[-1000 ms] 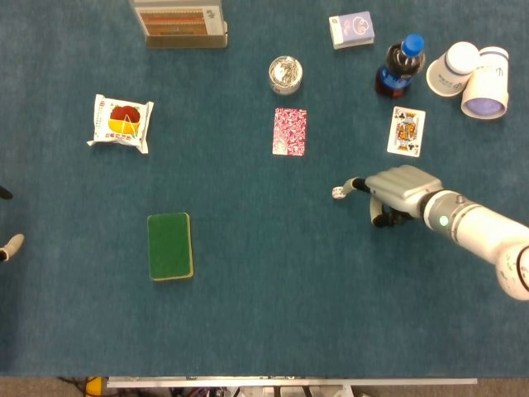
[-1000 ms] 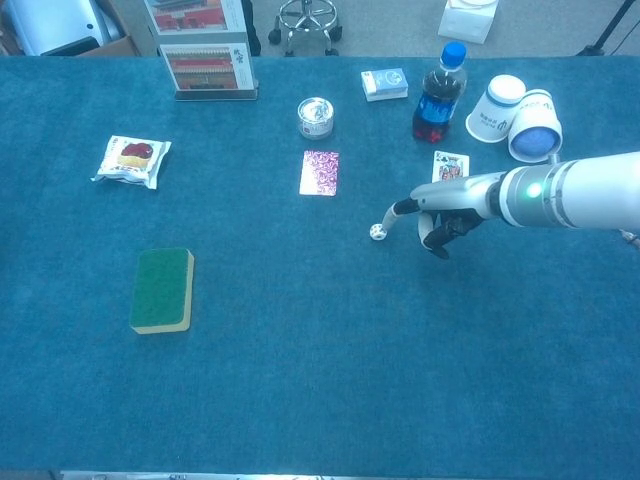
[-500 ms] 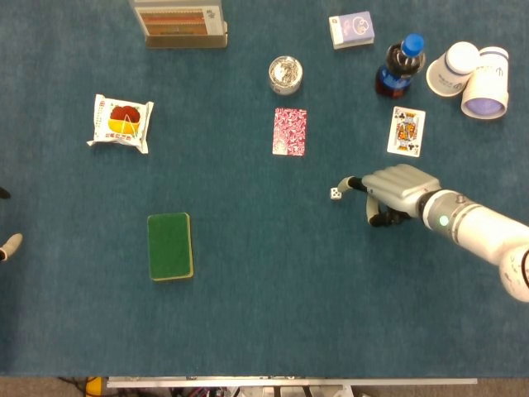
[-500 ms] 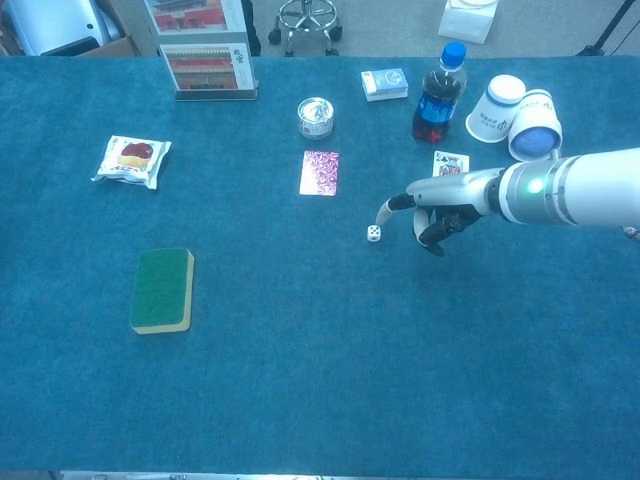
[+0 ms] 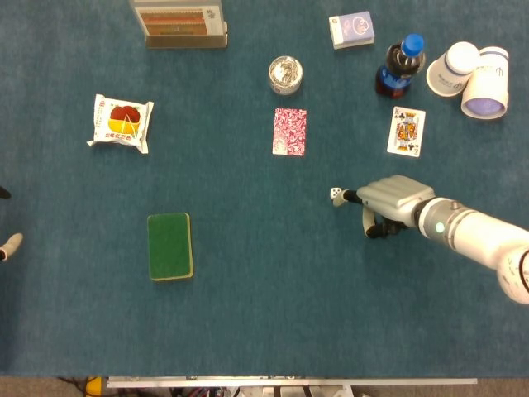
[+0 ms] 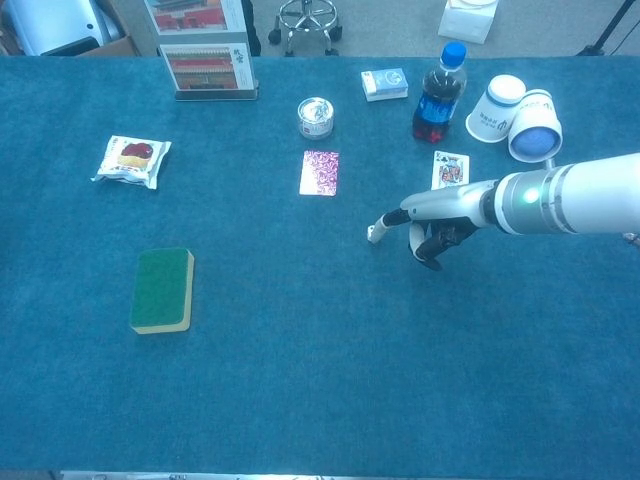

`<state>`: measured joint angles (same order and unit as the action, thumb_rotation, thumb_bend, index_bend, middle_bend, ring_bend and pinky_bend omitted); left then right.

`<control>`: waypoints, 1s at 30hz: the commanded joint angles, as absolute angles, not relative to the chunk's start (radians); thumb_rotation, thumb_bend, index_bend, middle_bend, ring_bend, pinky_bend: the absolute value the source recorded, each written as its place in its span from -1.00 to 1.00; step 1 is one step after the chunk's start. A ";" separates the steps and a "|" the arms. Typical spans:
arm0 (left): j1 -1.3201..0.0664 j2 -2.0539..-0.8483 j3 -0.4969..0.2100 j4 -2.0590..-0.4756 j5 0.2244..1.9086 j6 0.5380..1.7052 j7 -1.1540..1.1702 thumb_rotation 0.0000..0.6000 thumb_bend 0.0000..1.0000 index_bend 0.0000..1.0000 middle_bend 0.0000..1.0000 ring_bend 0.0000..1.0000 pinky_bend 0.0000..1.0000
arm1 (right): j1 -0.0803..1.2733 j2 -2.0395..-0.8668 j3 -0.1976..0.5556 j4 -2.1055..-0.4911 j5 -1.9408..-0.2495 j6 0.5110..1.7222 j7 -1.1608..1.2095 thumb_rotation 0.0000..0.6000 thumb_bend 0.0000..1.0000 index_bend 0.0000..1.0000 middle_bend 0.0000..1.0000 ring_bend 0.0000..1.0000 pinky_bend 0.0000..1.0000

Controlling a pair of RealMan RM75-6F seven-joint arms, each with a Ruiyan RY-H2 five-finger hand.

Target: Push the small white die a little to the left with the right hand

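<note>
The small white die [image 5: 335, 194] [image 6: 374, 234] lies on the blue table cloth, right of centre, below the face-down red card [image 5: 289, 131]. My right hand [image 5: 392, 200] [image 6: 446, 213] rests low over the table just right of the die. One outstretched finger [image 5: 350, 197] touches the die's right side, and the other fingers are curled under the palm. Of my left hand, only a pale tip [image 5: 11, 246] shows at the left edge of the head view.
A king card [image 5: 406, 131] lies just behind my right hand. A cola bottle [image 5: 400, 65], two paper cups [image 5: 468, 69], a card box [image 5: 351, 30] and a small tin [image 5: 285, 74] stand further back. A green sponge [image 5: 170, 246] and a snack packet [image 5: 121, 122] lie on the left.
My right hand has slid a little leftward and lower toward the front edge. Its outstretched finger has nudged the die slightly to the left.
</note>
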<state>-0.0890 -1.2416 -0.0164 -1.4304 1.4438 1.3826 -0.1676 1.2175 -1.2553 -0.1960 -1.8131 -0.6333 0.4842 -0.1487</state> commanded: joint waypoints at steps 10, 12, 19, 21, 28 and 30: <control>-0.086 -1.245 -0.016 -1.420 1.443 1.382 -0.180 1.00 -0.67 -0.25 -0.26 -0.46 -0.09 | 1.235 -1.263 -0.216 -1.801 -0.616 0.487 -0.145 0.39 1.00 -0.71 1.00 1.00 1.00; -0.087 -1.245 -0.016 -1.419 1.443 1.381 -0.180 1.00 -0.67 -0.25 -0.26 -0.46 -0.09 | 1.237 -1.261 -0.221 -1.803 -0.613 0.490 -0.145 0.39 1.00 -0.71 1.00 1.00 1.00; -0.086 -1.247 -0.016 -1.419 1.443 1.381 -0.178 1.00 -0.67 -0.25 -0.26 -0.46 -0.09 | 1.238 -1.263 -0.231 -1.796 -0.607 0.498 -0.144 0.39 1.00 -0.71 1.00 1.00 1.00; -0.086 -1.247 -0.016 -1.419 1.442 1.381 -0.178 1.00 -0.67 -0.25 -0.26 -0.46 -0.09 | 1.235 -1.268 -0.232 -1.792 -0.610 0.504 -0.146 0.39 1.00 -0.71 1.00 1.00 1.00; -0.084 -1.247 -0.016 -1.417 1.440 1.380 -0.181 1.00 -0.67 -0.25 -0.26 -0.46 -0.09 | 1.228 -1.272 -0.222 -1.794 -0.624 0.501 -0.137 0.39 1.00 -0.71 1.00 1.00 1.00; -0.083 -1.247 -0.016 -1.415 1.440 1.380 -0.183 1.00 -0.67 -0.25 -0.26 -0.46 -0.09 | 1.227 -1.270 -0.218 -1.797 -0.630 0.498 -0.133 0.39 1.00 -0.71 1.00 1.00 1.00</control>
